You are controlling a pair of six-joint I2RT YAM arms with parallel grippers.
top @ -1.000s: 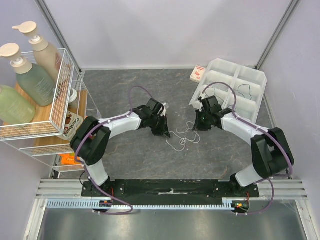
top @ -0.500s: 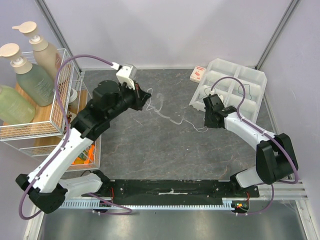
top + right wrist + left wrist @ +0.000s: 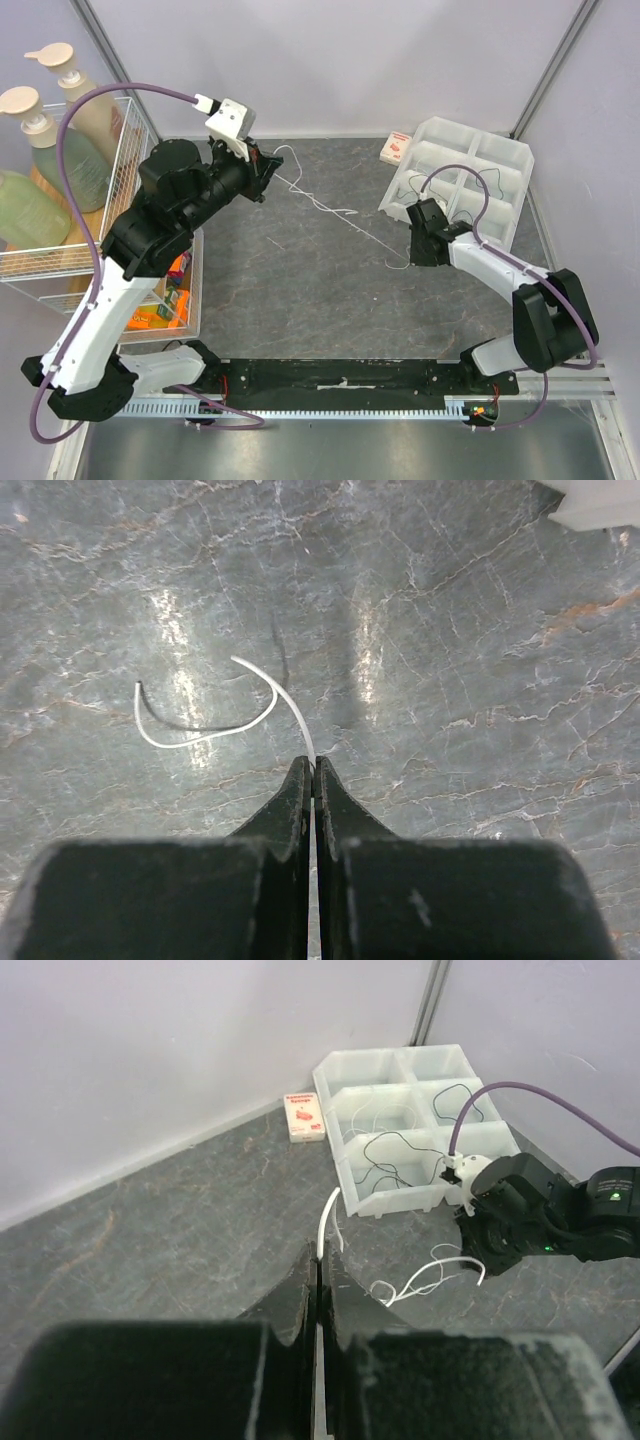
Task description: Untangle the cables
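Left gripper (image 3: 268,172) is pulling away from the tray (image 3: 480,131), right gripper (image 3: 412,260) is staying beside it, both pinching the white cable (image 3: 325,1225), so the tangle's stretching out.

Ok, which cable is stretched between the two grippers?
The white cable, pinched by the left gripper and right gripper; the dark cables lie loose in compartments of the tray.

A thin white cable (image 3: 345,212) is stretching almost straight over the table (image 3: 300,295) between the left gripper (image 3: 270,167) and right gripper (image 3: 411,259), its ends curling loose. Thin black cables (image 3: 385,1152) are lying curled in the tray's (image 3: 395,1196) compartments.
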